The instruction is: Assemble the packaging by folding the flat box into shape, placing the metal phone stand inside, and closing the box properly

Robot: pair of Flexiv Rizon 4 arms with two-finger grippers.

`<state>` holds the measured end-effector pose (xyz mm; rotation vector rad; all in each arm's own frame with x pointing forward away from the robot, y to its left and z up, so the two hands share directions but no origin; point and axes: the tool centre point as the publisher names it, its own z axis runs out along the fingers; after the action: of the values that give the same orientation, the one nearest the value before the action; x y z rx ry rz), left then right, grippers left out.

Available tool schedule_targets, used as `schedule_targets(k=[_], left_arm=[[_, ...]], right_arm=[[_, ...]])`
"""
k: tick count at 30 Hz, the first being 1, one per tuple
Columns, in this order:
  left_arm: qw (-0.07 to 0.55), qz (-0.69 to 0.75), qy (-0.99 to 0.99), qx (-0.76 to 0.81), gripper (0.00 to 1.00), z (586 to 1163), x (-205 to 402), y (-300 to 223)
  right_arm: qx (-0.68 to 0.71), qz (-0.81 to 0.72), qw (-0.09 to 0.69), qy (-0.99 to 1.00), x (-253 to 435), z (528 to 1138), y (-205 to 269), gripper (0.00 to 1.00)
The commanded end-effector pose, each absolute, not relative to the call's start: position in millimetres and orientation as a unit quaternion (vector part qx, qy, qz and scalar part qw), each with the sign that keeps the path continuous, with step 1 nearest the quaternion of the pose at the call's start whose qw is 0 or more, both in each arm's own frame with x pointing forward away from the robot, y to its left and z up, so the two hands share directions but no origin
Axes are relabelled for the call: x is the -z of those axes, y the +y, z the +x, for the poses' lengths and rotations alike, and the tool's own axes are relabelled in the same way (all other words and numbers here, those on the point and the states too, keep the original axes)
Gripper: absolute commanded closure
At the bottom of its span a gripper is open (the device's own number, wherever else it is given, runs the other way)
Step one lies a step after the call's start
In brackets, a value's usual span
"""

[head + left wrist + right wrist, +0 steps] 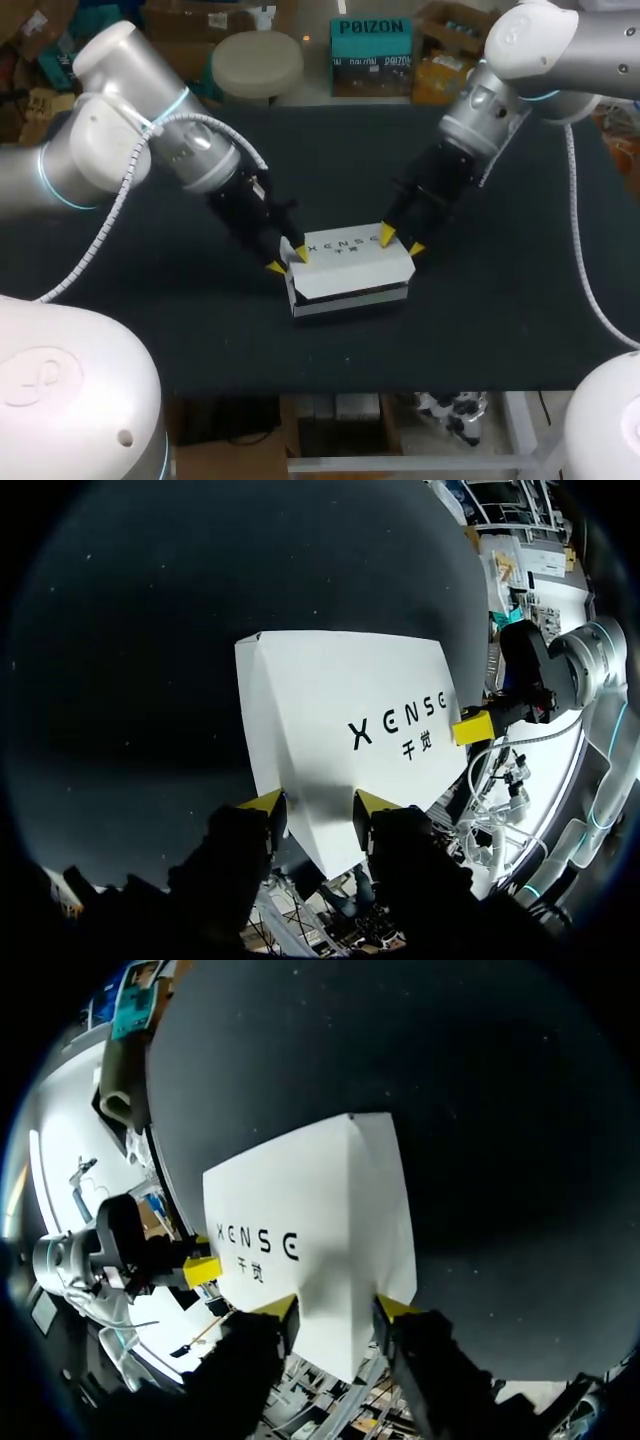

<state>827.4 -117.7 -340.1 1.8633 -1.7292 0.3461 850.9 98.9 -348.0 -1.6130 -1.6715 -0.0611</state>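
Item: white box (350, 262), folded into shape, lying on the dark bench (500, 330) near its middle. Its long axis runs side to side between the two arms, and the lid faces up.

Left hand (288, 260): set at the box's left end, over the rear corner. Whether it clamps the card or only straddles it, I cannot tell.

Right hand (401, 241): set at the box's right end, mirroring the other. Its grip likewise cannot be told.

Metal phone stand: not in view; whether it lies inside the box cannot be told.

Relation that matters: each hand has one short end directly beneath it and neither is the nearer. Any closing press would likely go straight down along the lid's length.
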Motion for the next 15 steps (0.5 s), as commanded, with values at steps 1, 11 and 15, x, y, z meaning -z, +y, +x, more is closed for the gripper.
schedule_targets(k=[1, 11, 15], left_arm=[[0.287, 0.698, -0.645, -0.117, 0.57, 832.6, 336.8, -121.6], [0.302, 0.704, -0.634, -0.104, 0.57, 837.6, 334.2, -122.3], [0.307, 0.705, -0.632, -0.102, 0.57, 840.3, 333.7, -122.3]], right_arm=[[0.016, -0.635, 0.401, -0.660, 344.2, 856.4, 103.6, 0.50], [0.008, -0.634, 0.406, -0.658, 340.9, 859.8, 105.8, 0.50], [0.005, -0.634, 0.408, -0.657, 340.4, 861.0, 106.0, 0.50]])
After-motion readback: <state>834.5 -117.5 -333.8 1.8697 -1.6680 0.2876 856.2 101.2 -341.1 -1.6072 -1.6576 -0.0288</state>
